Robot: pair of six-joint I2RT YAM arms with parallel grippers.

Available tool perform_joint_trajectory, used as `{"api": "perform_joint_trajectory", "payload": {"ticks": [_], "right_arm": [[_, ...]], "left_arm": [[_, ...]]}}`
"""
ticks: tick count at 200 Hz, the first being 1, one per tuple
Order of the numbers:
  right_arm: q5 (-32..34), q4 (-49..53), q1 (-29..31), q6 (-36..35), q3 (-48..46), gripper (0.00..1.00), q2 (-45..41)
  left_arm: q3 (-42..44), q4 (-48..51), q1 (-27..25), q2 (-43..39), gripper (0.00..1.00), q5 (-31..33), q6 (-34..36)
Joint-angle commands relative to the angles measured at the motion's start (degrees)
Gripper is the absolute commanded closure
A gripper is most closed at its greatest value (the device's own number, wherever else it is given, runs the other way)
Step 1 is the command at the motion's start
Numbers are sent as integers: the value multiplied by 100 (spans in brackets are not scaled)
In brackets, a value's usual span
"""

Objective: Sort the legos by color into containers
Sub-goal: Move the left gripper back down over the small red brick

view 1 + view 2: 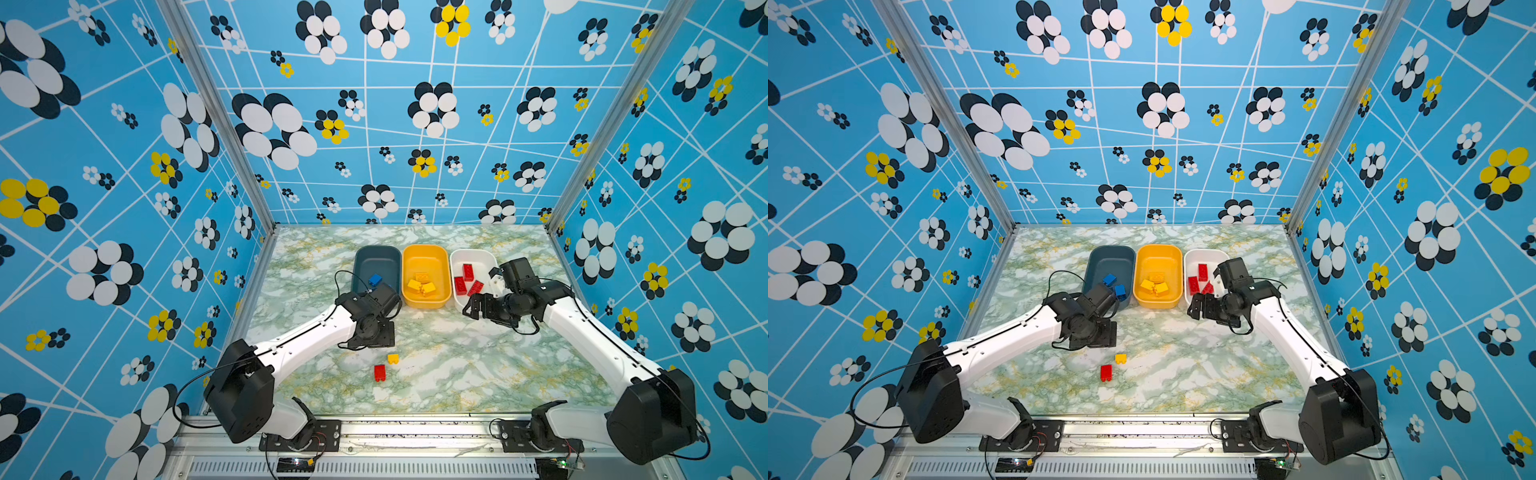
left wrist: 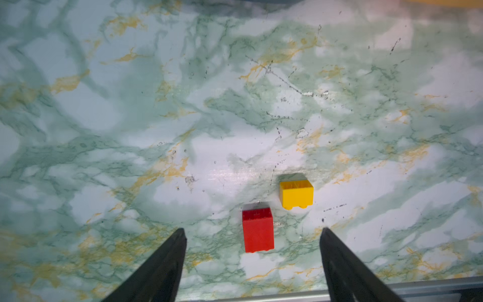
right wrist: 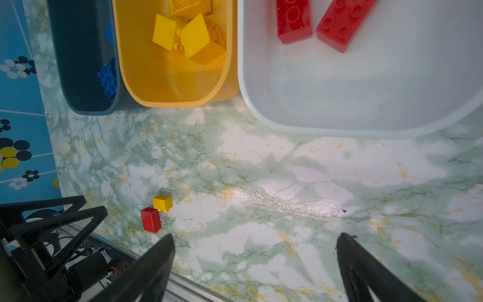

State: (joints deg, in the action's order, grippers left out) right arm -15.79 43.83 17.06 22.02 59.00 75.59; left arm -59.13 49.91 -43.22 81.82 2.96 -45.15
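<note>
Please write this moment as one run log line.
left gripper: open, empty | right gripper: open, empty | loose on table: red brick, yellow brick

Red lego (image 1: 379, 372) — yellow lego (image 1: 393, 358) just beside (both loose); others (image 1: 423, 284) in containers (image 1: 424, 247).

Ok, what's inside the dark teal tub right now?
Two blue bricks show in the dark teal tub, toward its near end. The left arm's wrist covers that end in both top views, so more could lie hidden there.

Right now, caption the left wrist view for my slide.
Open left claw framing a red brick, a yellow brick beside it, both unsorted on the marble table.
</note>
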Motion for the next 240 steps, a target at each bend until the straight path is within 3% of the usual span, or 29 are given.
{"api": "perform_joint_trajectory", "payload": {"ticks": [1,50,106,240], "right_arm": [[-159,-36,-10,-149,223,2,107],[-280,34,-10,-287,388,2,346],[-371,52,49,-343,482,2,509],[-320,106,124,-344,369,3,326]], "left_arm": [[227,266,-170,-220,18,-39,-374],[768,32,-425,-438,18,-194,-920],[955,-319,-746,-56,20,-168,-1227],[1210,-917,-967,667,42,-296,-1374]]}}
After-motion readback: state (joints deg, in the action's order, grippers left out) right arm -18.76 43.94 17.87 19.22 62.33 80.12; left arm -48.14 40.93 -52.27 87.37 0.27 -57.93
